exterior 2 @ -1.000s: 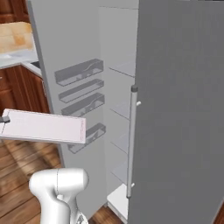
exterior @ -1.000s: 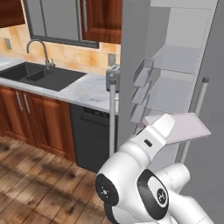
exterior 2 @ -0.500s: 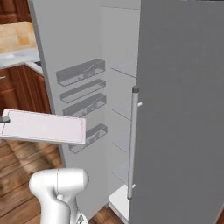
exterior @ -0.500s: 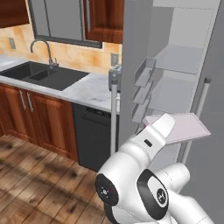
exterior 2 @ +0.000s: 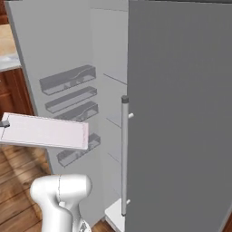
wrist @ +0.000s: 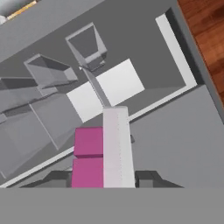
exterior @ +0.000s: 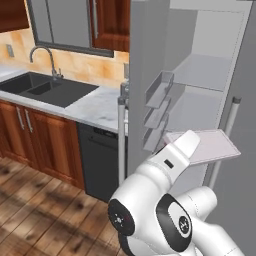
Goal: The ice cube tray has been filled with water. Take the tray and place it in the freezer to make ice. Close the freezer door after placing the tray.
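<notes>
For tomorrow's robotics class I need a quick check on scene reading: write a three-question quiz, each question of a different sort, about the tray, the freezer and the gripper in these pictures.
1. True or false: the ice cube tray already rests on a freezer shelf.
2. The freezer door stands: A) shut B) open C) taken off.
3. Fill in: the gripper is shut on the ____.

Key
1. False. The tray hangs level in the air, in front of the open compartment.
2. B. The door's shelf bins face out.
3. Ice cube tray, seen edge-on in the hand view, clamped at one end.
</notes>
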